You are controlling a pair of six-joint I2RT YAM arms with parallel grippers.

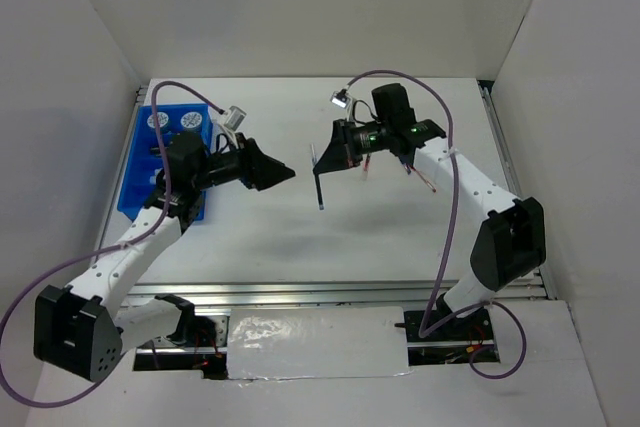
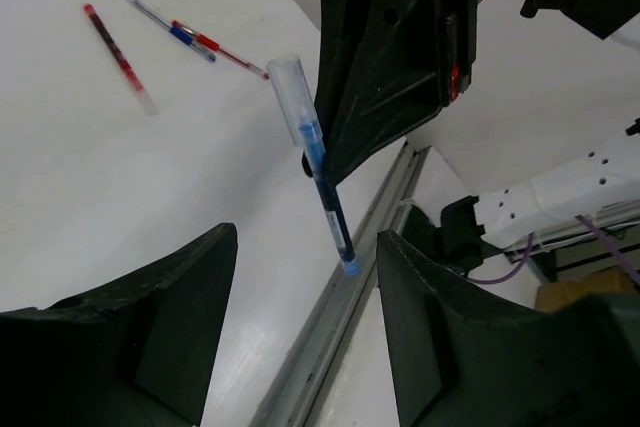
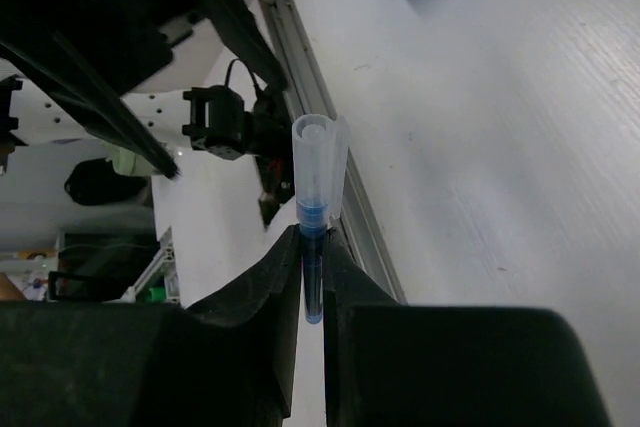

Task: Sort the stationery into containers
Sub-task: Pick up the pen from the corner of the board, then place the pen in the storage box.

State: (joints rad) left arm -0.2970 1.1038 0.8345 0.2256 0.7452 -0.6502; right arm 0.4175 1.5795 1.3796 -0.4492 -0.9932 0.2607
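Top view only:
- Whole layout. Tray (image 1: 133, 187) at far left of table (image 1: 400, 237), partly under the left arm.
- Two tape rolls (image 1: 157, 120) in its far compartments, round, white with blue pattern.
- Arms reaching inward, tips facing each other over mid-table.
- Pen (image 1: 318, 185) only a thin dark upright line here, between the two tips, above bare table and well apart from tray.
- Left gripper (image 1: 285, 173) near pen, not touching.

Left wrist view only:
- Left fingers (image 2: 170, 317) spread wide, nothing gripped between them.
- Pen seen past the gap, hanging tilted from the black right gripper (image 2: 330, 162), clamped about mid-length.
- Colour readable here: clear cap on top, blue inside the barrel, blue tip at the low end.
- Loose pens (image 2: 118, 55) on the table beyond: one red, lying alone. Past it a blue and a red, crossing or touching; cannot tell which.
- Rail (image 2: 330, 327) running along the table edge below.

Right wrist view only:
- Grip itself. Right fingers (image 3: 260, 297) pressed together on the blue barrel, pinching it just under the cap.
- Cap standing up clear of the fingertips, translucent, with a clip down one side.
- Lower barrel visible in the narrow slot between the fingers.
- Corner of tray at the top edge, far off across white table.
- No loose pens in this view.

Pen, summed from all three: slim, blue ink, capped, cap end up, in the air, resting on nothing.
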